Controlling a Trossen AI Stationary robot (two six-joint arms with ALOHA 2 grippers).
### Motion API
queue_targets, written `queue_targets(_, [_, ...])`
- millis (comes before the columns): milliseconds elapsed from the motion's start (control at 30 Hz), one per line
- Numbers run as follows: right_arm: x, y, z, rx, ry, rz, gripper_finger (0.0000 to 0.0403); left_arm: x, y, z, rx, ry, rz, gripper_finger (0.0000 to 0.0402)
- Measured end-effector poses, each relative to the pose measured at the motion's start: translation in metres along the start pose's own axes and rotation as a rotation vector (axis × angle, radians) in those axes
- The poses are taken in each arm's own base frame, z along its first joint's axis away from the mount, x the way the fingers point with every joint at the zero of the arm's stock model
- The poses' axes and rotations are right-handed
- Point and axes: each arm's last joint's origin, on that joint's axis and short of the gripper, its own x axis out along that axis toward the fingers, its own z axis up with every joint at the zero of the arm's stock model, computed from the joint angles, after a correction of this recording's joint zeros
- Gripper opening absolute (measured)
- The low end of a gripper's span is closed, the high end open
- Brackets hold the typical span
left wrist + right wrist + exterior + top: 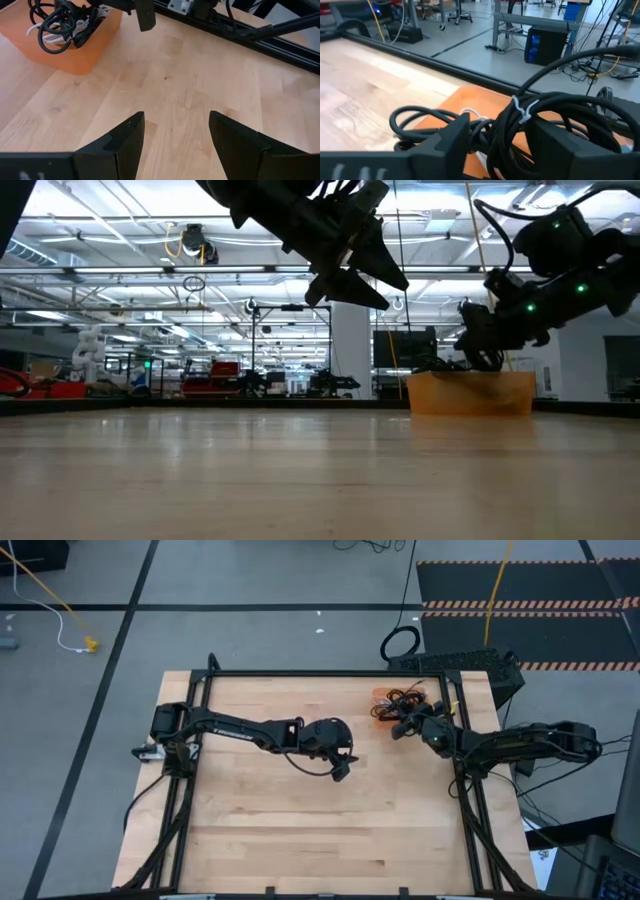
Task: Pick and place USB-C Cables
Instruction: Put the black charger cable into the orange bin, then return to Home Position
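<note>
While both arms reach in over the wooden table [300, 830], nothing lies on its bare middle except the left arm's shadowed gripper. Black frame rails [330, 673] run around the table edge. Orange bin [385, 700] sits near the far right part of the table, low-walled, just inside the frame. USB-C Cables [405, 700] are piled in the bin, mostly black coils tangled together, one white one [47, 37] showing among them in the left wrist view.

Right gripper [402, 725] is at the bin's near edge, down among the cables; in its wrist view the fingers [447, 140] straddle a black coil [560, 120] tied with a white twist tie [522, 107], jaws spread on either side of it, not clenched. Coil hangs over the bin rim [470, 95].

Left gripper [340, 768] hovers above the table centre, well apart from the bin, released and holding nothing; its fingers [125, 142] are spread with bare wood between them. Low view shows it raised off the surface [345, 280].
</note>
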Motion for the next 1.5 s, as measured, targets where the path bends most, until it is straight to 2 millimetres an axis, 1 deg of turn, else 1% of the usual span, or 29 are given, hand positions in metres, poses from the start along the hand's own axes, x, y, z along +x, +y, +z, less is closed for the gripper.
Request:
queue_targets(167, [0.0, 0.001, 0.003, 0.035, -0.023, 0.02, 0.0216, 0.0, 0.002, 0.001, -0.003, -0.001, 0.004, 0.0223])
queue_targets(333, [-0.002, 0.004, 0.006, 0.126, -0.006, 0.156, 0.0253, 0.0, 0.013, 0.004, -0.014, -0.001, 0.027, 0.0223])
queue_targets(467, [-0.006, 0.005, 0.012, 0.168, -0.022, 0.255, 0.0271, -0.007, 0.022, 0.009, -0.035, 0.006, 0.051, 0.0223])
queue_targets(533, [-0.008, 0.004, 0.015, 0.178, -0.036, 0.266, 0.0276, -0.016, 0.026, 0.012, -0.041, 0.021, 0.067, 0.0223])
queue_targets(633, [-0.011, 0.002, 0.017, 0.147, -0.054, 0.254, 0.0278, -0.028, 0.029, 0.022, -0.036, -0.01, 0.068, 0.0223])
queue_targets(767, [-0.011, -0.003, 0.018, 0.129, -0.065, 0.18, 0.0279, -0.053, 0.029, 0.036, -0.005, -0.062, 0.063, 0.0223])
queue_targets(900, [-0.01, -0.007, 0.017, 0.135, -0.052, 0.133, 0.0279, -0.083, 0.028, 0.05, 0.023, -0.119, 0.056, 0.0223])
queue_targets(1100, [-0.008, -0.014, 0.001, 0.266, 0.107, 0.08, 0.0279, -0.137, 0.022, 0.067, 0.073, -0.212, 0.044, 0.0223])
queue_targets(1167, [-0.009, -0.013, -0.002, 0.335, 0.15, 0.116, 0.0279, -0.153, 0.021, 0.072, 0.089, -0.257, 0.057, 0.0223])
queue_targets(1233, [-0.009, -0.011, -0.002, 0.377, 0.178, 0.179, 0.0279, -0.17, 0.021, 0.072, 0.105, -0.262, 0.087, 0.0223])
queue_targets(1300, [-0.01, -0.01, 0.0, 0.387, 0.19, 0.234, 0.0279, -0.187, 0.021, 0.073, 0.116, -0.285, 0.118, 0.0223])
queue_targets(1500, [-0.013, -0.007, 0.01, 0.375, 0.125, 0.344, 0.0279, -0.235, 0.027, 0.064, 0.083, -0.269, 0.289, 0.0223])
